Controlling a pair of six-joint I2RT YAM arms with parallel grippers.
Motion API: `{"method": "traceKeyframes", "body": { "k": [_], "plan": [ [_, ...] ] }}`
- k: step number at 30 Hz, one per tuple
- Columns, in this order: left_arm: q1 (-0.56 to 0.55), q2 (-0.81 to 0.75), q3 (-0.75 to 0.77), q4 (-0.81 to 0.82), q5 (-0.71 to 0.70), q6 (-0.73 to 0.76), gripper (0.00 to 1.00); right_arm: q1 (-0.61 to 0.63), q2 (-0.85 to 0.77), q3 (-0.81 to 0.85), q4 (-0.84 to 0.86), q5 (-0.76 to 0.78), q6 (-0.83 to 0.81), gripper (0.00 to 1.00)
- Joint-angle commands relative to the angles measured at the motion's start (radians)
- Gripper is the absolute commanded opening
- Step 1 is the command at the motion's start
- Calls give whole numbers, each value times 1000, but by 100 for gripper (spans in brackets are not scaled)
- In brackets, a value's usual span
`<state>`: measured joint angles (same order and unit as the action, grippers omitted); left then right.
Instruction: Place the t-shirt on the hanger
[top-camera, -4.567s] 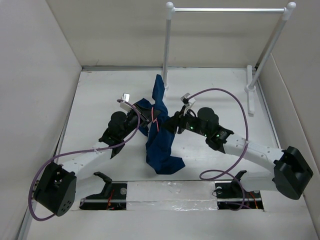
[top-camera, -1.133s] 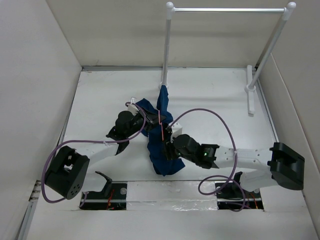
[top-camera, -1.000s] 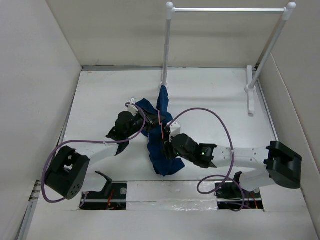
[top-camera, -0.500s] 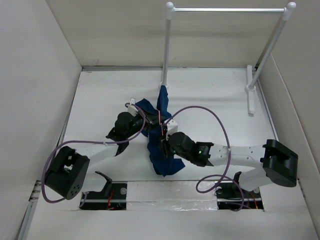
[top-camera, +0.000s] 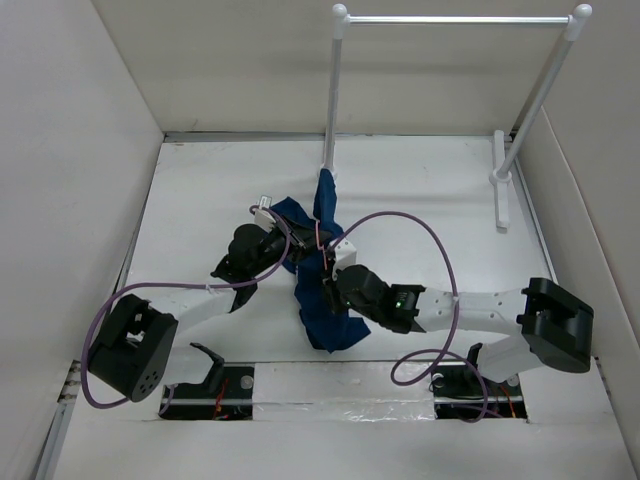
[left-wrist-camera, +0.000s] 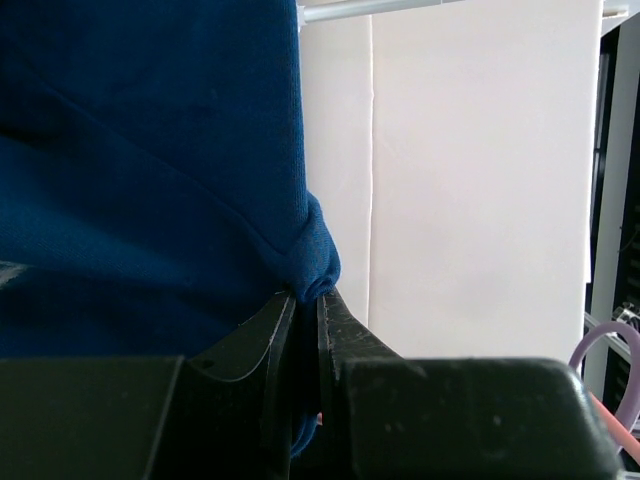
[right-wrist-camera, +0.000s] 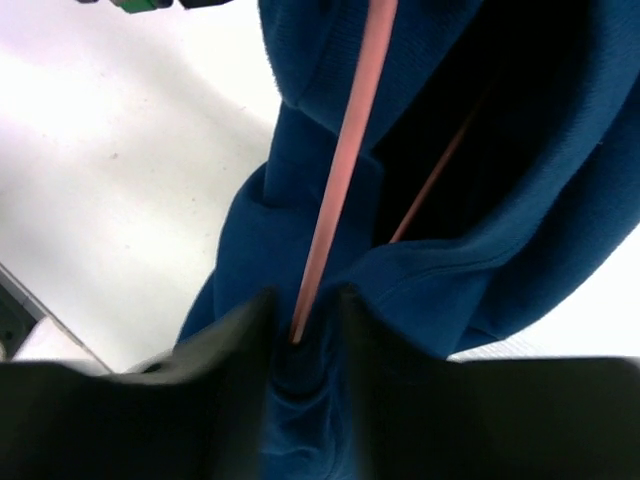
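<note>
Evidently midway: the hanger (right-wrist-camera: 345, 160) ran inside the bunched shirt (top-camera: 325, 318), not yet seated. The left gripper (left-wrist-camera: 308, 300) pinched a fold; the right gripper (right-wrist-camera: 303, 305) straddled the wire, fingers nearly closed.

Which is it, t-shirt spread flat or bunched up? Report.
Bunched. The t-shirt lies crumpled in a narrow heap, with the pink hanger wire running among its folds.

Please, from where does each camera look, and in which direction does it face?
Top external: above and behind the arms, looking down on the table; both arms show, left gripper and right gripper at the t-shirt.
Left wrist: on the left arm, looking along its fingers, which pinch a t-shirt fold.
Right wrist: on the right arm, looking past its fingers at the hanger between them.
Shared: all three show the t-shirt.
</note>
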<state>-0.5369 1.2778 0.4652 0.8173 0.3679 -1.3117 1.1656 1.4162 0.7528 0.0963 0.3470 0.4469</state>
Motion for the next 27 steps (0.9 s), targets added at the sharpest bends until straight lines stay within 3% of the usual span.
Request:
{"method": "traceKeyframes", "body": {
  "k": [1, 4, 10, 13, 14, 17, 19, 24, 27],
  "plan": [
    [-5, -49, -2, 62, 31, -15, 0, 5, 13, 16, 20, 59, 0, 24],
    [-5, -54, 0, 54, 32, -17, 0, 5, 6, 34, -1, 87, -11, 2],
    [-5, -34, 55, 1, 55, 47, 0, 14, -104, 45, -88, 109, -71, 0],
    [-5, -43, 107, -73, 46, 135, 18, 14, -226, 31, -158, 67, -100, 0],
    [-5, -52, 110, -79, 16, 167, 32, 14, -294, 28, -173, 32, -112, 0],
    [-5, -96, 160, -177, -47, 238, 54, 5, -381, 25, -240, -47, -119, 0],
    [-5, -141, 200, -239, -84, 296, 59, -35, -447, 23, -289, -92, -120, 0],
    [-5, -242, 240, -355, -265, 405, 59, -121, -543, 13, -340, -223, -145, 0],
    [-5, -313, 236, -411, -394, 454, 46, -179, -566, 26, -375, -282, -166, 0]
  ]
}}
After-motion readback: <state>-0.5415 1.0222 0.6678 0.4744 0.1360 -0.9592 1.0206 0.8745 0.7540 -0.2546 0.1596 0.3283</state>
